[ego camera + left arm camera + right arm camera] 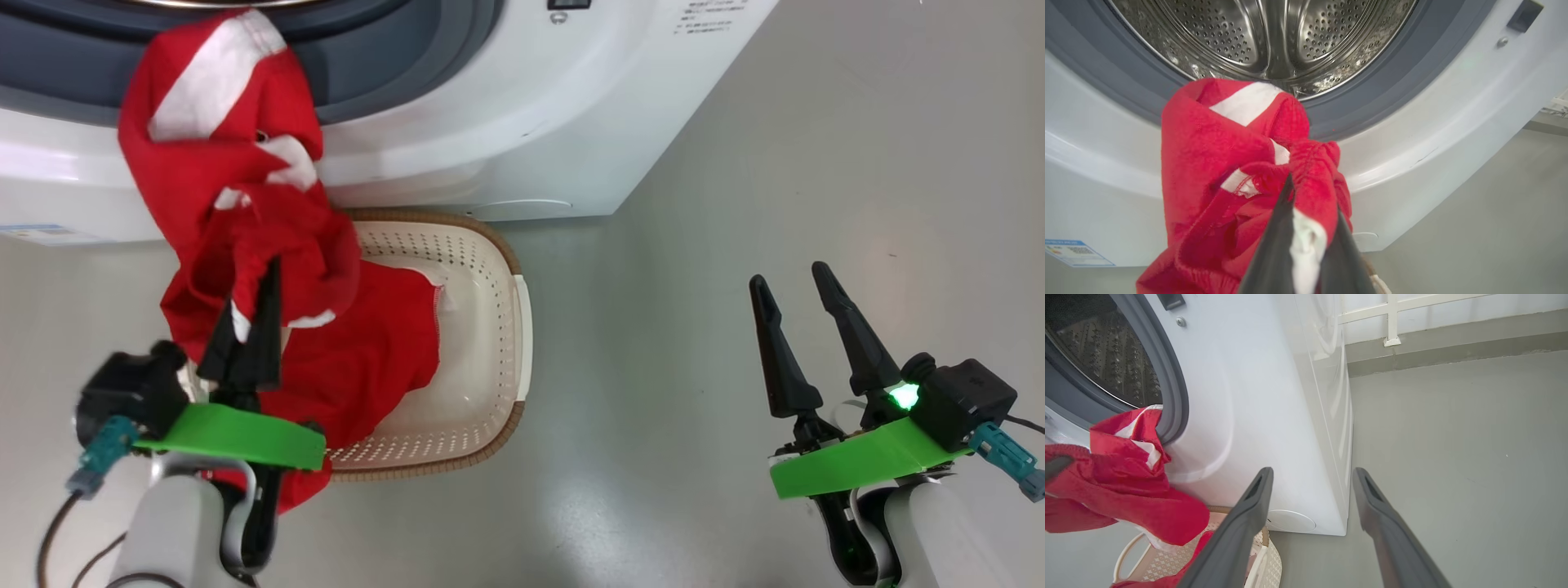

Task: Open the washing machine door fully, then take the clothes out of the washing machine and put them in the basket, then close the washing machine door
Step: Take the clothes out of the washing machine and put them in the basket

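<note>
The red clothes point(237, 171) with white trim hang from the washing machine point(490, 106) mouth down to the basket point(482, 327), and more red fabric lies in it. My left gripper point(265, 273) is shut on the clothes above the basket's left side. In the left wrist view its fingers pinch the clothes point(1229, 163) before the steel drum point(1265, 36). My right gripper point(790, 282) stands open over bare floor to the right, nothing between its fingers. The right wrist view shows the clothes point(1122, 486) trailing out of the washing machine point(1257, 396). The door is out of view.
The basket point(1267, 559) sits on the grey floor against the machine's front. Open floor point(735, 204) spreads to the right of the machine. A white railing point(1392, 318) runs along the far wall.
</note>
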Available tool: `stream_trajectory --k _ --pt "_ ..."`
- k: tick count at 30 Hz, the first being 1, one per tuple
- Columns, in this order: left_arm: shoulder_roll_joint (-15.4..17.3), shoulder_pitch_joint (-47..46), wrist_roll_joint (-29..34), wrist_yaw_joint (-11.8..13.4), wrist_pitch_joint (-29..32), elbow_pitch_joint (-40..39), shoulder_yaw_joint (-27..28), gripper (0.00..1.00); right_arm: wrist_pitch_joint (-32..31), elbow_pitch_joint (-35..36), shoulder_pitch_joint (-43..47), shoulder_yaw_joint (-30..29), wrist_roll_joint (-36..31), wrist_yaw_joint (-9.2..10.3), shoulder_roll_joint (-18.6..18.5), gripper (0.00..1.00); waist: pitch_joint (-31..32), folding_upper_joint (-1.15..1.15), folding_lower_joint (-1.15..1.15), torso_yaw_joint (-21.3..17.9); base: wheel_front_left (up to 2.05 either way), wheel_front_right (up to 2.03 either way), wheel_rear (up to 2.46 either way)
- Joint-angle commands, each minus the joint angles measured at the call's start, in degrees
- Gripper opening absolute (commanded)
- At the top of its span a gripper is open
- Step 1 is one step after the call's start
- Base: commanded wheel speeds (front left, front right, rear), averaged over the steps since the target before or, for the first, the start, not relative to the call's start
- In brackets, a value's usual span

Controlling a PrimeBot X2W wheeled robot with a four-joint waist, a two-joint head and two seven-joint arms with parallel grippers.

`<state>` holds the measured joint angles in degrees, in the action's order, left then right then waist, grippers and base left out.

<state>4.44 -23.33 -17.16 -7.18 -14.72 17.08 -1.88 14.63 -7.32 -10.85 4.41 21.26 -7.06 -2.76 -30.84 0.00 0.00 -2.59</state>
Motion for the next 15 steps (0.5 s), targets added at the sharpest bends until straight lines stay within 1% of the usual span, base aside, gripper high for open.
stream_trajectory --k 1,6,15 --pt "1.5 1.4 0.2 -0.3 -0.3 0.3 1.2 0.00 0.4 1.4 -0.3 1.4 0.7 -0.43 -0.1 1.00 -0.4 0.00 0.00 -0.4 0.00 0.00 0.00" --pt "1.8 0.4 -1.2 -0.3 -0.3 5.6 -0.3 0.00 0.4 1.6 -0.6 1.4 1.0 -0.43 -0.1 1.00 -1.6 0.00 0.00 -0.6 0.00 0.00 0.00" --pt "3.7 -2.7 -2.6 -0.3 -0.3 16.2 -4.1 0.00 0.4 1.9 -1.5 2.4 1.4 -0.43 -0.1 1.00 -3.8 0.00 0.00 -1.5 0.00 0.00 0.00"
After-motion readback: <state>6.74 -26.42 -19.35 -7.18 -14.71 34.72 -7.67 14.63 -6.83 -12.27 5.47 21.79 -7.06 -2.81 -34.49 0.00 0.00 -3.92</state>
